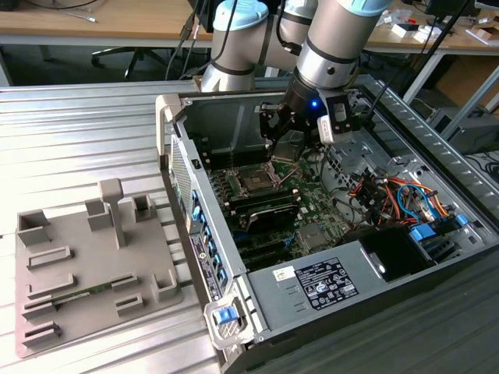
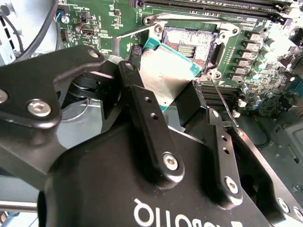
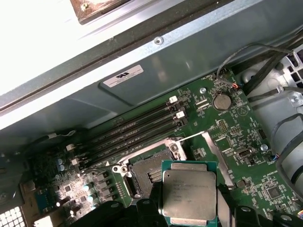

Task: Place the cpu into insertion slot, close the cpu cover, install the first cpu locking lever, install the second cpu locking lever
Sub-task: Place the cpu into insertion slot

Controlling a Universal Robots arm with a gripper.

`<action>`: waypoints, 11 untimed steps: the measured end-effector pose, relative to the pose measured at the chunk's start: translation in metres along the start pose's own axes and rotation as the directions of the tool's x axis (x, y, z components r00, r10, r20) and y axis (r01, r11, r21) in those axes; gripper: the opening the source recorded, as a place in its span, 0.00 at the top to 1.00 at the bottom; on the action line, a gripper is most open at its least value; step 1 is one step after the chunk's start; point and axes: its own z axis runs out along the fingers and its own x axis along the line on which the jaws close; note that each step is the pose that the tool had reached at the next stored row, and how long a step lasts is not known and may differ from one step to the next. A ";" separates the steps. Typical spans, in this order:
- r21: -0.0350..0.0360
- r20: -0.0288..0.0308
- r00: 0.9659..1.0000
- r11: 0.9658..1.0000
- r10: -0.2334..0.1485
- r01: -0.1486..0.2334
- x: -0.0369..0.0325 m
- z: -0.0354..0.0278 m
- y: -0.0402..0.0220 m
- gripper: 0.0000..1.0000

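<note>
My gripper [image 1: 282, 134] hangs inside the open computer case, shut on the cpu [image 3: 189, 191], a flat square chip with a grey metal top and green edge. In both wrist views the black fingers [image 2: 142, 101] clamp two opposite edges of the cpu [image 2: 163, 71]. It is held tilted just above and partly over the insertion slot [image 3: 147, 173], whose contact field [image 2: 189, 40] lies bare. The slot [image 1: 256, 183] sits on the motherboard below the gripper. The cpu cover [image 3: 215, 153] appears to stand open beside the slot. A thin locking lever [image 2: 222, 101] sticks up free next to it.
Memory slots [image 3: 132, 127] run along one side of the socket, with the case wall [image 3: 142, 85] just behind them. Cables [image 1: 390, 191] and a power supply [image 1: 327, 280] fill the exterior view's right of the case. A grey parts fixture [image 1: 86, 265] lies on the table at the exterior view's left.
</note>
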 end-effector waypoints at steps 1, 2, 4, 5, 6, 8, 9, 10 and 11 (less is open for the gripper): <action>0.000 0.000 1.000 1.000 0.005 -0.005 0.0000 0.0000 0.0000 0.46; 0.000 0.001 1.000 1.000 0.011 -0.011 0.0000 0.0000 0.0000 0.46; 0.001 0.002 1.000 1.000 0.023 -0.023 0.0000 0.0000 0.0000 0.46; 0.001 0.003 1.000 1.000 0.029 -0.029 0.0000 0.0000 0.0000 0.46; 0.001 0.003 0.999 0.999 0.034 -0.034 0.0000 0.0000 0.0000 0.46; 0.001 0.004 0.999 0.999 0.044 -0.044 0.0000 0.0000 0.0000 0.46; 0.001 0.005 0.999 0.999 0.048 -0.048 0.0000 0.0000 0.0000 0.46; 0.001 0.005 0.999 0.999 0.051 -0.051 0.0000 0.0000 0.0000 0.46; 0.002 0.005 0.998 0.998 0.057 -0.057 0.0000 0.0000 0.0000 0.46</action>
